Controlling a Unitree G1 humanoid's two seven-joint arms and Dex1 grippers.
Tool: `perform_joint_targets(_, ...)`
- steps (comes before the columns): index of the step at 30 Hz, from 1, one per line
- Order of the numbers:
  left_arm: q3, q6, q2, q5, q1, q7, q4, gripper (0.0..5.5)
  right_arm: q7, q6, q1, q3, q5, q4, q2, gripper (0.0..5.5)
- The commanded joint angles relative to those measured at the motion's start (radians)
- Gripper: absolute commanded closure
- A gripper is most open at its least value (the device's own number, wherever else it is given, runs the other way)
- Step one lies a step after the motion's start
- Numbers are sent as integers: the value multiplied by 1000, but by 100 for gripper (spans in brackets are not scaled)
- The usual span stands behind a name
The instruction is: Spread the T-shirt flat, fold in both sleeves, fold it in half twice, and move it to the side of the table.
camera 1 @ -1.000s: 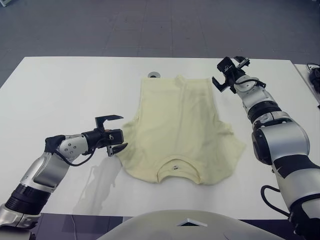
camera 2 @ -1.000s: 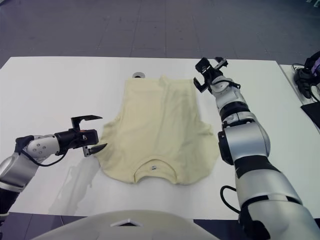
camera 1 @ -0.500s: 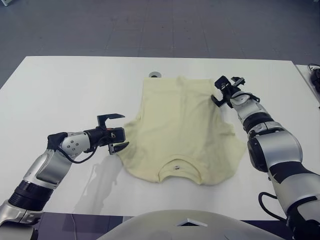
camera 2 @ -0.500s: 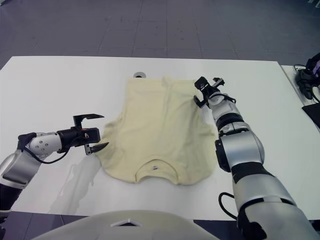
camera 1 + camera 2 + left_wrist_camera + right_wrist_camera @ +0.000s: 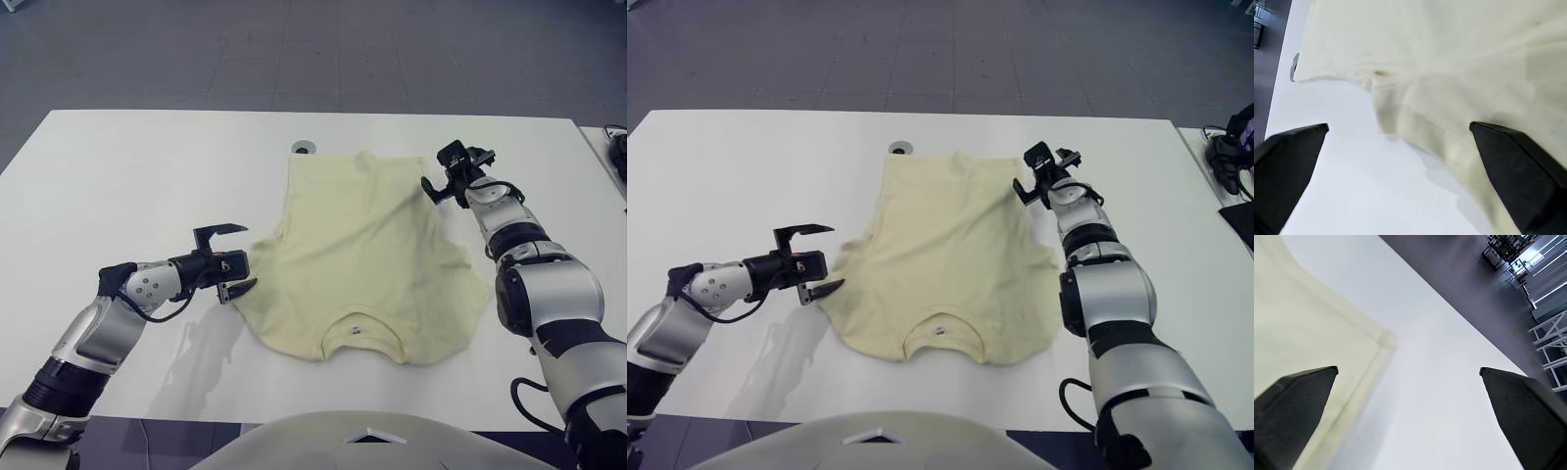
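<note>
A pale yellow T-shirt (image 5: 362,245) lies on the white table (image 5: 127,176), collar toward me and hem at the far side, both sleeves spread out nearly flat. My left gripper (image 5: 243,257) hangs open just off the shirt's left sleeve. In the left wrist view the sleeve's edge (image 5: 1415,122) lies between the spread fingers of that gripper (image 5: 1399,126). My right gripper (image 5: 458,172) is open at the shirt's far right hem corner. In the right wrist view that hem corner (image 5: 1382,339) sits beside the wide gap of the right gripper (image 5: 1408,369).
A round metal grommet (image 5: 303,147) is set in the table just beyond the hem's left corner. Dark gear (image 5: 1227,147) lies past the table's right edge. Bare tabletop stretches to the left of the shirt and along the front edge.
My right gripper came in from beyond the hem corner down to it, and the shirt slid a little to the right. The left gripper edged closer to the left sleeve.
</note>
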Motion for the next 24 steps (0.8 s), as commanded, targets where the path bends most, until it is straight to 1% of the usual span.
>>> perform_joint_targets(1,14,63,-48,-45,6,-8,-2,13,55,-33,-1,-30,43,-84,-43,10)
perform_joint_targets(3,79,111,-73,-116,7,3,-50,13,104,-21,72,-56,86,-211,-77,10)
perform_joint_targets(4,113,133,-72,-142,9,7,-76,13,133,14,140,-79,119,-332,-92,10)
perform_joint_targets(6,183,161,-48,-168,22,5,-116,13,179,171,339,-140,206,-695,-109,10)
perform_joint_targets(9,284,192,-4,-193,74,-10,-178,13,184,450,668,-256,353,-1270,-90,10)
perform_joint_targets(10,322,217,-5,-203,106,-9,-207,13,171,527,763,-294,398,-1417,-71,10)
perform_joint_targets(12,398,311,-51,-249,181,10,-264,13,129,637,904,-364,481,-1616,-21,10)
perform_joint_targets(15,473,498,-168,-309,270,77,-317,13,93,709,1087,-414,544,-1772,36,10)
perform_joint_targets(17,498,561,-228,-341,342,109,-337,13,86,737,1199,-431,567,-1851,61,10)
perform_joint_targets(19,512,607,-264,-362,402,127,-361,13,82,769,1263,-449,599,-1909,76,10)
perform_joint_targets(23,530,697,-326,-405,456,166,-409,88,72,837,1372,-481,633,-1983,89,10)
perform_joint_targets(24,530,716,-341,-415,461,178,-415,104,67,855,1398,-492,642,-1990,94,31)
